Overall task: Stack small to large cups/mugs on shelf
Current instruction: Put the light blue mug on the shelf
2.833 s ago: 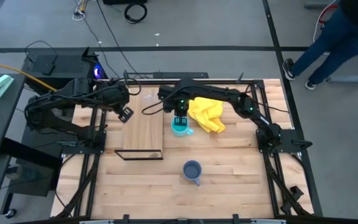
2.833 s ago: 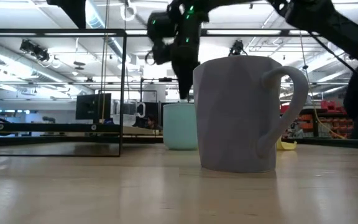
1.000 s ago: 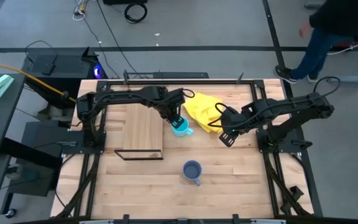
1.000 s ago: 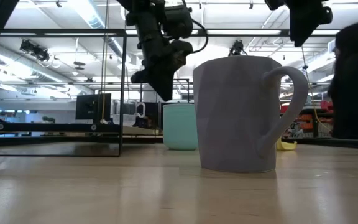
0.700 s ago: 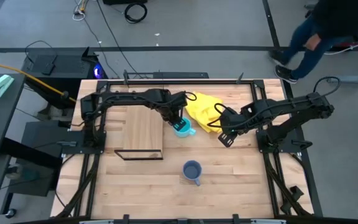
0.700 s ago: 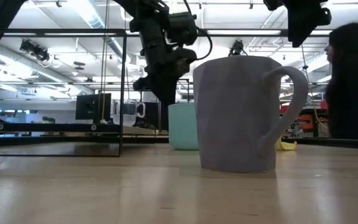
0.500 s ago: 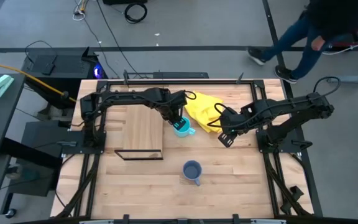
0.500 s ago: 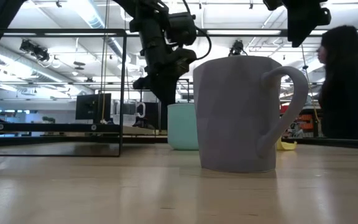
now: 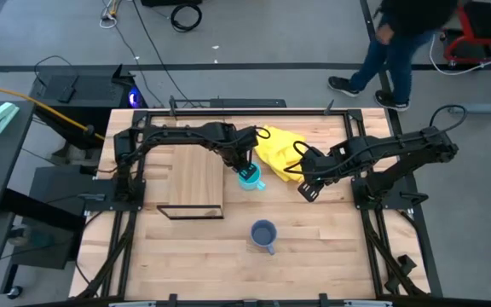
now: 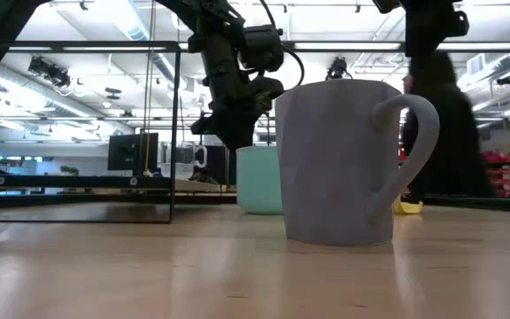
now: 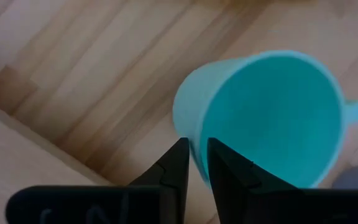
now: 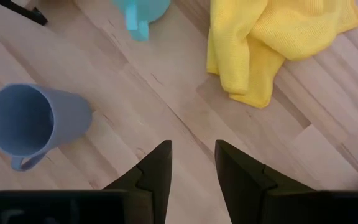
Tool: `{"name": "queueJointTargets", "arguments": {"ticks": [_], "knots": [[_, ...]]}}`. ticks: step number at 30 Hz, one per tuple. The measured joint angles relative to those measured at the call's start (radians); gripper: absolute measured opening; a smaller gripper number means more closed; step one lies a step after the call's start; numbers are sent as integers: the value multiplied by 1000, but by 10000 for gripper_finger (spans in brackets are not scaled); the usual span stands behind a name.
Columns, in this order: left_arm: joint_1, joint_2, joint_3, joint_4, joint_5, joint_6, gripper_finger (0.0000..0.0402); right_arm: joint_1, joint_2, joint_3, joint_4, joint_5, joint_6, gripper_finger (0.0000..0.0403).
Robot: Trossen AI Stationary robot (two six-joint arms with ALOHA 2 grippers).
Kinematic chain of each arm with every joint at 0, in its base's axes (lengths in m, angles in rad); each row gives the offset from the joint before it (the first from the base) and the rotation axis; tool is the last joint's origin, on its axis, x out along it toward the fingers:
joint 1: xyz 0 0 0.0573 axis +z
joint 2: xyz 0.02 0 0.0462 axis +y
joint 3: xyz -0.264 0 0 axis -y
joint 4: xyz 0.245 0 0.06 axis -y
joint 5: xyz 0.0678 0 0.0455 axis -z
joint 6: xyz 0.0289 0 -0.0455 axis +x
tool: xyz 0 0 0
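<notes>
Since a second ago the left gripper (image 11: 192, 163) has dropped onto the cyan mug (image 11: 272, 118), fingers narrowly straddling its rim; right gripper (image 12: 191, 165) waits, part open. A thin rim-pinch could let the mug tip or slip on lifting toward the shelf (image 9: 194, 181).

mug (image 9: 248, 177) between shelf (image 9: 196, 179) and cloth (image 9: 281, 155)

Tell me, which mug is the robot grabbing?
The cyan mug: the left gripper straddles its rim beside the yellow cloth. The blue-grey mug stands alone, untouched.
</notes>
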Motion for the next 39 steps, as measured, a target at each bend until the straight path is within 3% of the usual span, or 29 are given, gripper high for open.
{"name": "queueJointTargets", "arguments": {"ticks": [9, 20, 28, 33, 36, 39], "knots": [[0, 0, 2, 6, 4, -1, 13, 0, 0, 0, 6, 0, -25, 130], [-1, -25, 14, -11, 1, -85, 11, 0, 0, 0, 4, 83, -37, 130], [-22, -33, 246, -280, -127, -119, 11, -1, 0, 0, -2, 150, -100, 130], [-19, -34, 415, -577, -263, -181, 11, 0, 0, 0, -2, 158, -152, 130], [7, -35, 454, -728, -326, -242, 11, 0, 0, 0, -2, 175, -180, 130], [38, -68, 431, -694, -301, -278, 11, 0, 0, 0, -1, 181, -200, 130]]}}
